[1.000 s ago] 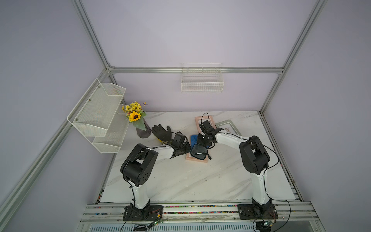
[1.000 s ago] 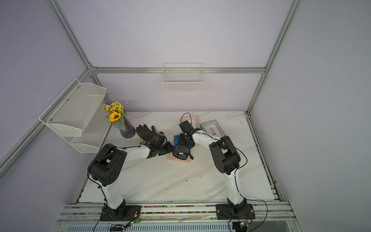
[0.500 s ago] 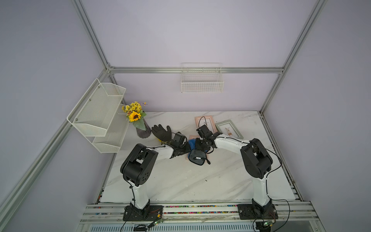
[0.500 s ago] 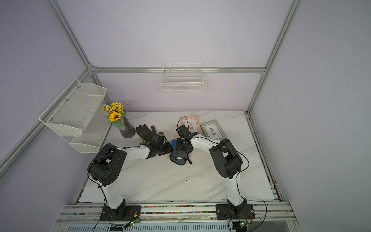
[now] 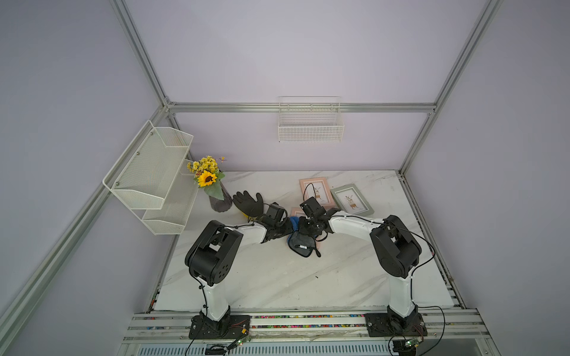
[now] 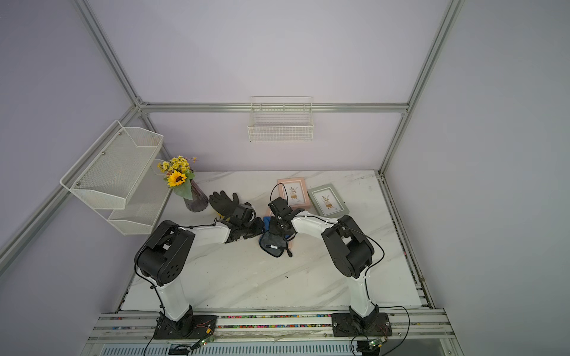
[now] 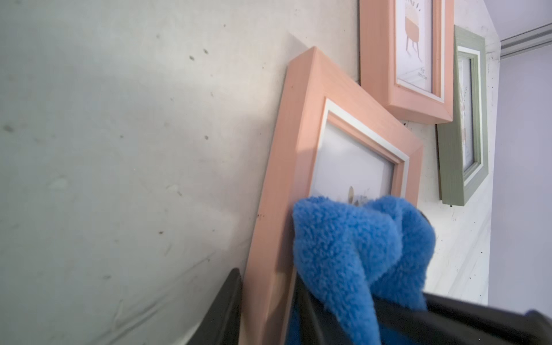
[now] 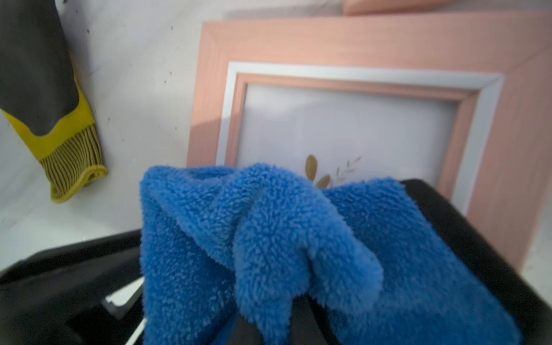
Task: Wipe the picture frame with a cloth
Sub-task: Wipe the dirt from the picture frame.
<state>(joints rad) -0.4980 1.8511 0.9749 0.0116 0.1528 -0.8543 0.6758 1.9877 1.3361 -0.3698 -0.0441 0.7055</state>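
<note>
The marble worktop [image 5: 277, 277] looked slick, so the picture frame [image 7: 298, 125], sitting on it between the two arms, could probably skate or twist if a wiping stroke pushed harder than the hold resisted. It might then knock the second pink frame [image 7: 376, 59], just beside its far corner, or the green frame [image 7: 451, 167] beyond that. The cloth [image 8: 268, 239] was bunched over the near part of the frame, and in both top views its dark tail trailed onto the worktop toward the robot. A loose fold could snag on the frame's edge, or rub only the rail and miss the glass. The work glove [image 8: 35, 74] lay near the frame on the left arm's side, where a wide sweep might catch it. The left fingers [image 7: 227, 298] pinched the frame's side rail, a narrow hold that could slip. The right fingers [image 8: 466, 233] were pressed together on the cloth, and a hard drag might pull it free.
</note>
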